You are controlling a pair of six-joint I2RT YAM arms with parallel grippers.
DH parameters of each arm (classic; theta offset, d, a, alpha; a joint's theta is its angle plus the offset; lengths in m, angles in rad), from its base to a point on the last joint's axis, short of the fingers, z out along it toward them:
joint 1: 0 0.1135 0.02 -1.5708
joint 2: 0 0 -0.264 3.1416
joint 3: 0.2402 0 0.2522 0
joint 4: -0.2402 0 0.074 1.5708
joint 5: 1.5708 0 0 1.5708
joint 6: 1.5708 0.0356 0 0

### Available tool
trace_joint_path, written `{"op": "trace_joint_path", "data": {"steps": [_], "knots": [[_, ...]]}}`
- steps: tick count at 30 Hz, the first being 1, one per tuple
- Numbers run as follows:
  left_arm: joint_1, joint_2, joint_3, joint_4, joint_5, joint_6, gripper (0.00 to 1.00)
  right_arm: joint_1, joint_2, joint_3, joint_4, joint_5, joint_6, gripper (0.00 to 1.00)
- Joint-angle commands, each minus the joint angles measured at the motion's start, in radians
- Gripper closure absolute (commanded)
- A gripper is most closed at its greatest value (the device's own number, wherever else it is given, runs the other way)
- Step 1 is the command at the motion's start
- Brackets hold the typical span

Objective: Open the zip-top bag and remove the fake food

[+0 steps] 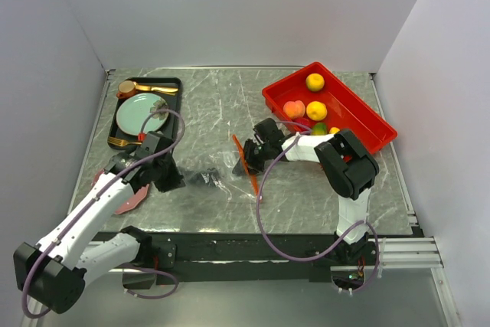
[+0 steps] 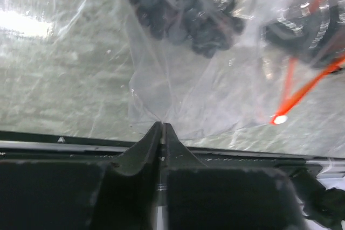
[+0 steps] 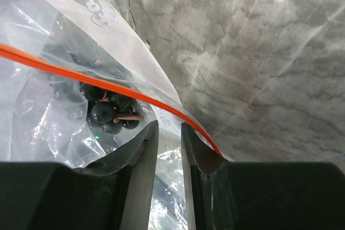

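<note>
Currently: zip-top bag (image 1: 226,171) lying mid-table between both grippers, dark fake grapes (image 3: 108,112) inside.
Grey marbled table (image 1: 222,101), plain white walls (image 1: 230,5). The bag is thin, crinkly clear film, with the orange zip strip (image 1: 246,165) standing up on its right. Left gripper (image 2: 162,125) is nearly shut but empty, above the table. Right gripper (image 3: 170,127) is part-closed, fingers still apart around the film edge beside the strip. Round glossy fake fruit (image 1: 315,82) sits in the red tray (image 1: 383,132), far right.
</note>
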Motion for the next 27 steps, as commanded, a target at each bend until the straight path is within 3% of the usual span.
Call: {"op": "trace_joint_path", "data": {"steps": [1,2,4,7,14,18,23,27], "knots": [[0.004,-0.017,0.011,0.054,0.042,-0.007,0.69,0.010,-0.012,0.046,-0.066,0.059,-0.067,0.68],[0.002,-0.024,0.032,0.062,0.045,-0.004,0.61,0.012,-0.021,0.052,-0.074,0.059,-0.069,0.68],[0.004,-0.026,0.058,0.065,0.045,-0.001,0.53,0.015,-0.033,0.058,-0.074,0.057,-0.064,0.68],[0.004,-0.011,0.115,0.042,0.058,-0.001,0.51,0.018,-0.046,0.064,-0.071,0.042,-0.054,0.69],[0.011,0.017,0.167,0.036,0.056,-0.029,0.75,0.023,-0.090,0.089,-0.086,0.011,-0.054,0.70],[0.013,0.034,0.175,0.066,0.050,-0.038,0.80,0.026,-0.108,0.094,-0.072,-0.016,-0.042,0.70],[0.025,0.112,0.022,0.245,0.110,-0.081,0.96,0.038,-0.076,0.133,-0.086,-0.038,-0.034,0.71],[0.027,0.166,-0.057,0.341,0.084,-0.104,0.99,0.058,-0.053,0.147,-0.092,-0.035,-0.035,0.71]]}}
